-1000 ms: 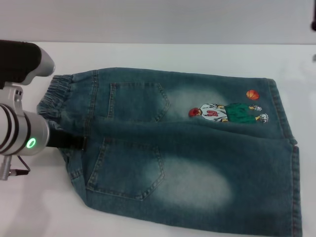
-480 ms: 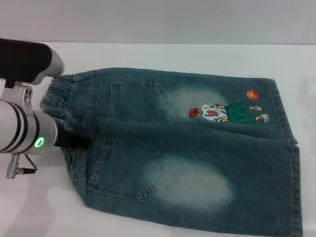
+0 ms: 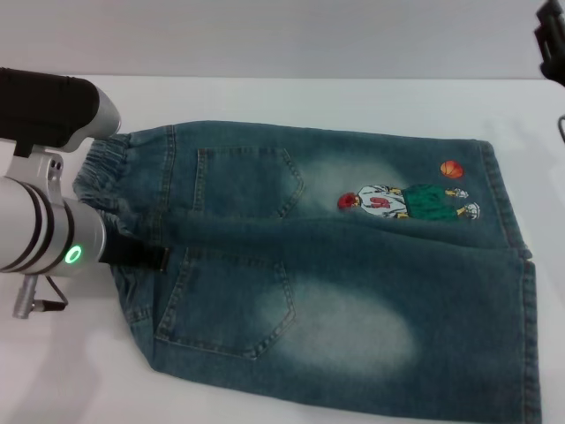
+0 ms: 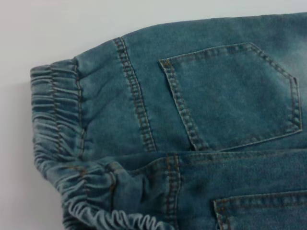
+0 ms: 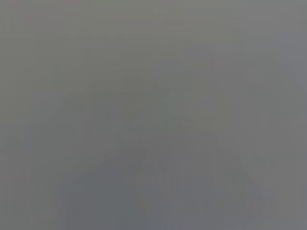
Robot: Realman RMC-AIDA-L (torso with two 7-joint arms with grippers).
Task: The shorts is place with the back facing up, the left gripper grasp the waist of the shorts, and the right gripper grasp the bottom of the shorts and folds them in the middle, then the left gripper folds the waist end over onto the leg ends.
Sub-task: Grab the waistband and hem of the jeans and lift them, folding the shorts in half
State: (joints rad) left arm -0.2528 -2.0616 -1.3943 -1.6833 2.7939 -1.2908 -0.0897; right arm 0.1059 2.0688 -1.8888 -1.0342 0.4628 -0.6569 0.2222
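- At the left edge of the head view, your left gripper [image 3: 146,258] sits low over the waistband [image 3: 99,177] of the shorts [image 3: 335,265]. Its dark tip lies on the denim where the two halves meet, but you cannot tell whether the jaws are open or closed.
- Across the white worktop [image 3: 291,97], the shorts lie flat with the back pockets up. Their long axis runs from the waistband on your left to the leg hems [image 3: 516,247] on your right.
- On the upper leg near the hem you have a printed cartoon basketball player [image 3: 406,201] with an orange ball [image 3: 451,169]. No brand, label or readable writing shows.
- Up in the far right corner, only a dark sliver of your right gripper [image 3: 552,40] shows, well apart from the hems; its jaws cannot be made out.
- Judging by this, the left arm is already at the waistband of the shorts, while the right must come down to the hems.
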